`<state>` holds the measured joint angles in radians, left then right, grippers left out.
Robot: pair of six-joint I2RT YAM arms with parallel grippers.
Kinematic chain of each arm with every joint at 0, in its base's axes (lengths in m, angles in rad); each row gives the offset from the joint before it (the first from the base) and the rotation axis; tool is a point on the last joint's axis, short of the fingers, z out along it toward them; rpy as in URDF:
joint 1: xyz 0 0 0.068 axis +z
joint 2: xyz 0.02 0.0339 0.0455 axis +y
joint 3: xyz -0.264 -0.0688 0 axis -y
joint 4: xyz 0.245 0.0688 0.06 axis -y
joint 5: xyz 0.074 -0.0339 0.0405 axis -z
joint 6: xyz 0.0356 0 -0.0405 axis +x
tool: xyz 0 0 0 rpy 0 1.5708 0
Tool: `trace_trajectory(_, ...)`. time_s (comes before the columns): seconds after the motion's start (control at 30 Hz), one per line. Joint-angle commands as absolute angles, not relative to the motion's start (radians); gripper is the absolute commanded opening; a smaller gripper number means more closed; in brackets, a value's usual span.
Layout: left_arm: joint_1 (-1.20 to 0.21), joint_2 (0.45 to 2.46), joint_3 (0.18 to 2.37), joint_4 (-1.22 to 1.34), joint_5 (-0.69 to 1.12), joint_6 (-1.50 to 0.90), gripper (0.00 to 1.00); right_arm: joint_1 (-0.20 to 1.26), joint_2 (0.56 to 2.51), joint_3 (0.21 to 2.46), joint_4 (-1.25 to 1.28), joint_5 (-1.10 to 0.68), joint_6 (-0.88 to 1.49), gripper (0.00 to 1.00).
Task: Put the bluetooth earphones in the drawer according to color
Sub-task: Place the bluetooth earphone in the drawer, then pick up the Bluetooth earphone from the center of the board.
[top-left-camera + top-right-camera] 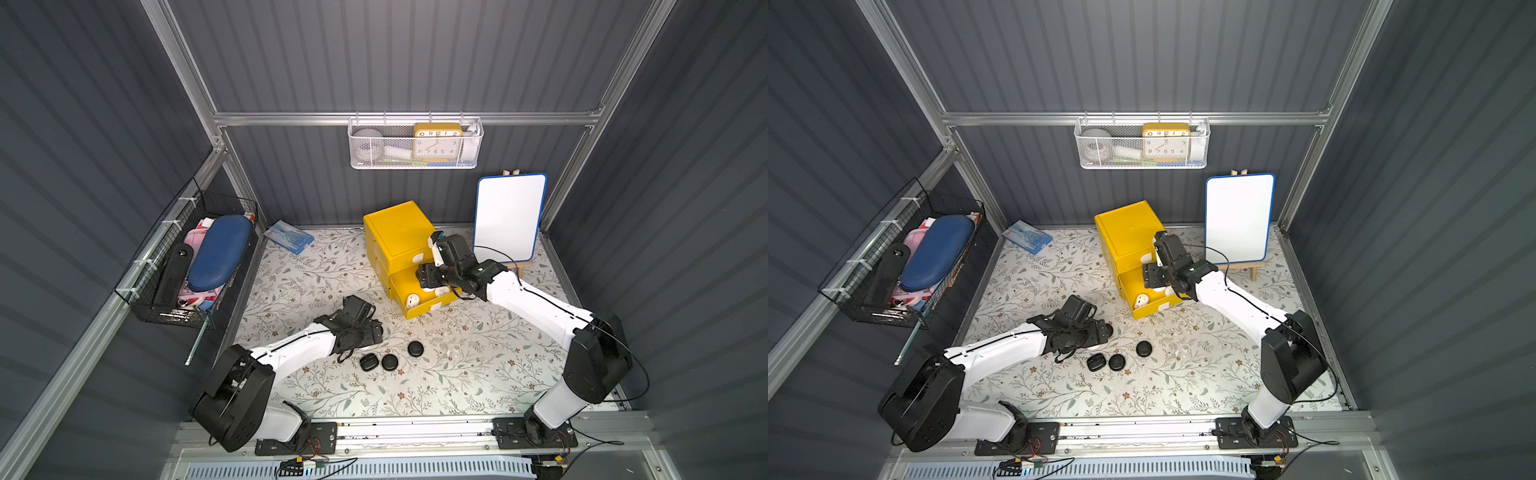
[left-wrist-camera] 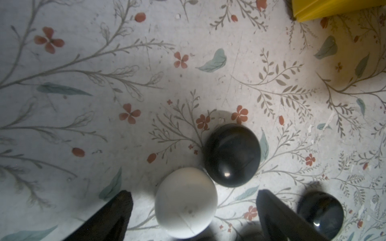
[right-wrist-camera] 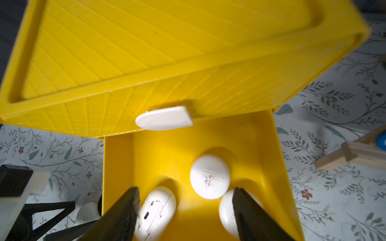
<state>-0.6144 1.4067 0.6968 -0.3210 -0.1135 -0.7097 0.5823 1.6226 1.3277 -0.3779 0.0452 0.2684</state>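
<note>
Holding three white earphone cases (image 3: 210, 176): yellow drawer (image 1: 424, 311), mid-frame in both top views; right claw (image 3: 186, 190) spread, empty, above. Left claw (image 2: 194, 193) spread around single white case (image 2: 186, 206), untouched.

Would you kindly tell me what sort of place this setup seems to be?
Probably a robot test booth staged like a home desk: grey corrugated walls on an aluminium frame, a floral mat, and a wall basket holding a clock.
</note>
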Motion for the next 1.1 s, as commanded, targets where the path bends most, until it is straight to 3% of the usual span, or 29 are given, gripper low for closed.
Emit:
trace_trajectory(0.0, -0.614, 1.393, 0.694, -0.353, -0.116, -0.716, 0.96, 0.581, 1.551, 1.317, -0.403, 0.045, 0.281, 0.75)
trace_trajectory(0.57, -0.696, 1.585, 0.799, -0.431, -0.216, -0.732, 0.85, 0.580, 1.291, 1.084, -0.445, 0.076, 0.318, 0.79)
trace_trajectory(0.8, -0.702, 1.610, 0.803, -0.432, -0.222, -0.737, 0.67, 0.578, 1.262, 1.050, -0.443, 0.099, 0.319, 0.79)
trace_trajectory(1.07, -0.759, 1.606, 0.836, -0.523, -0.265, -0.763, 0.73, 0.572, 1.228, 1.008, -0.443, 0.102, 0.327, 0.79)
